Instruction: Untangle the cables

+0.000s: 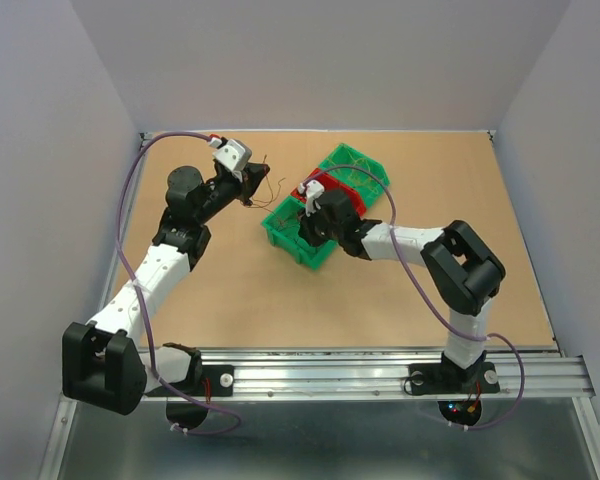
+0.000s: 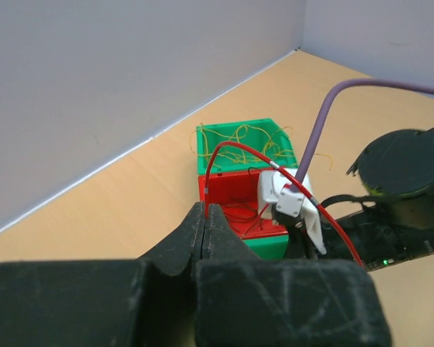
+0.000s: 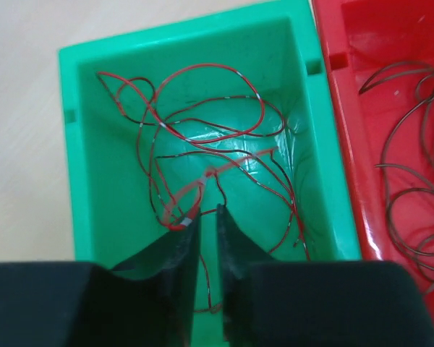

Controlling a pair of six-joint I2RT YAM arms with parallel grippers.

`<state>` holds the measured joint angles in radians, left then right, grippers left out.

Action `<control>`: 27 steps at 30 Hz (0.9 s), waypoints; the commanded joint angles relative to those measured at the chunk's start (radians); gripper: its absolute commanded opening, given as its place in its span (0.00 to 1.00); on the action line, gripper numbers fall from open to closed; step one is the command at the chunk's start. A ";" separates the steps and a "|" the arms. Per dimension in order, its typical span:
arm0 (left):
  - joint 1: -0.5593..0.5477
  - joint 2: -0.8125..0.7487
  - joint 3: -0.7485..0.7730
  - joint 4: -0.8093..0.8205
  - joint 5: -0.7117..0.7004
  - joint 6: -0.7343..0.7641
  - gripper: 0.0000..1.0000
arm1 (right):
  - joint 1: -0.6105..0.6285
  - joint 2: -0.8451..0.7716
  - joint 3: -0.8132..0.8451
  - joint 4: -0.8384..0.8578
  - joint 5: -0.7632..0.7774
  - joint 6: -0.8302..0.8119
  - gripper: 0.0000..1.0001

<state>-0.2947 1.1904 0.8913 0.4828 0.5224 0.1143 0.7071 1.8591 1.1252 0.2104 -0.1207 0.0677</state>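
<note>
Three bins stand in a row mid-table. The near green bin (image 3: 78, 181) holds tangled red-and-dark cables (image 3: 202, 123). My right gripper (image 3: 208, 213) reaches down into it, open by a narrow gap, with one red strand running between the fingers. Dark brown cables (image 3: 405, 181) lie in the red bin (image 3: 347, 108) next to it. Yellowish cables (image 2: 239, 137) fill the far green bin (image 2: 206, 134). My left gripper (image 2: 205, 208) hangs left of the bins, jaws pressed shut. In the top view thin brown strands (image 1: 268, 180) fan out from the left gripper's (image 1: 252, 192) tip.
The right arm's white wrist camera (image 2: 289, 199) and its purple hose (image 2: 325, 116) sit over the bins, between the two grippers. Grey walls close in the tan table (image 1: 230, 300) at the back and sides. A metal rail (image 1: 360, 375) runs along the near edge.
</note>
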 commanded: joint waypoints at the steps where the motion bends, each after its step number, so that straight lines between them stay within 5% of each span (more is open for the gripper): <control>1: 0.000 -0.009 0.005 0.056 0.014 -0.005 0.00 | -0.005 0.070 0.084 0.038 -0.005 -0.008 0.13; 5: -0.001 -0.008 0.005 0.054 0.021 -0.001 0.00 | -0.012 0.139 0.103 0.038 0.000 0.003 0.01; 15: -0.001 0.034 0.020 0.048 0.060 -0.001 0.00 | -0.028 0.163 0.099 0.023 -0.016 0.004 0.01; 19: -0.003 0.073 0.037 0.042 0.093 -0.008 0.00 | -0.028 0.073 0.079 0.023 -0.004 -0.002 0.13; 27: -0.024 0.161 0.087 0.039 0.151 -0.022 0.00 | -0.026 -0.142 -0.014 0.024 0.082 0.001 0.21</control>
<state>-0.3027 1.3384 0.9070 0.4786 0.6144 0.1051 0.6865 1.8446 1.1645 0.1940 -0.1085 0.0750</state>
